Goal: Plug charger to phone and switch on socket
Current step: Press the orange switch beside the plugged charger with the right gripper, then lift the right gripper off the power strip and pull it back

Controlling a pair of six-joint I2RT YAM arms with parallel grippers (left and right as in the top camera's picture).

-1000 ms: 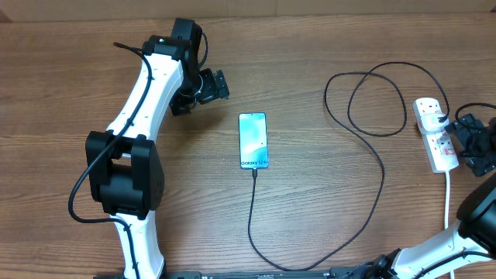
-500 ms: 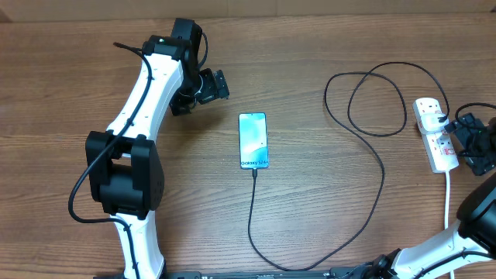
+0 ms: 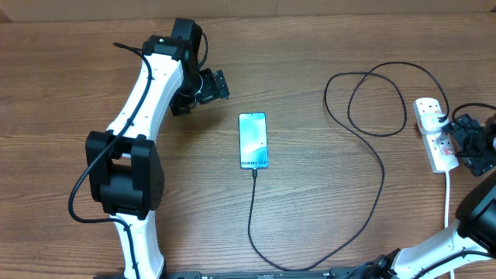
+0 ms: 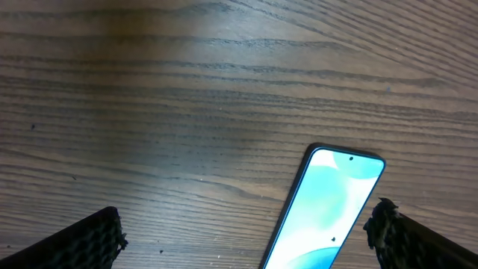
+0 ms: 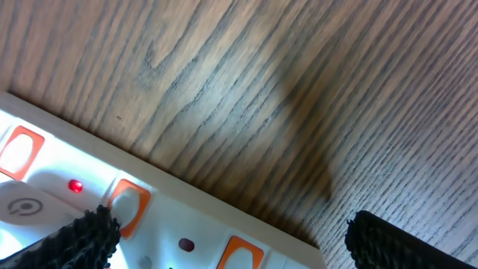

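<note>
Charger (image 3: 249, 221) in phone (image 3: 253, 140), socket (image 3: 435, 147) (red light (image 5: 75, 185) on)

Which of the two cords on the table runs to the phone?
The thin black cable, which meets the phone's bottom edge; the thicker white cord only leaves the power strip.

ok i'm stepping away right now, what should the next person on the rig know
Left gripper open, empty, up-left of the phone.
Right gripper open, empty, at the socket.
Phone lies centre, screen lit; charger tip sits at its bottom edge, looks plugged in.
Socket shows one small red light in the right wrist view; the switch beside it: state unclear.
Left to do: confirm the switch, press it if off.
</note>
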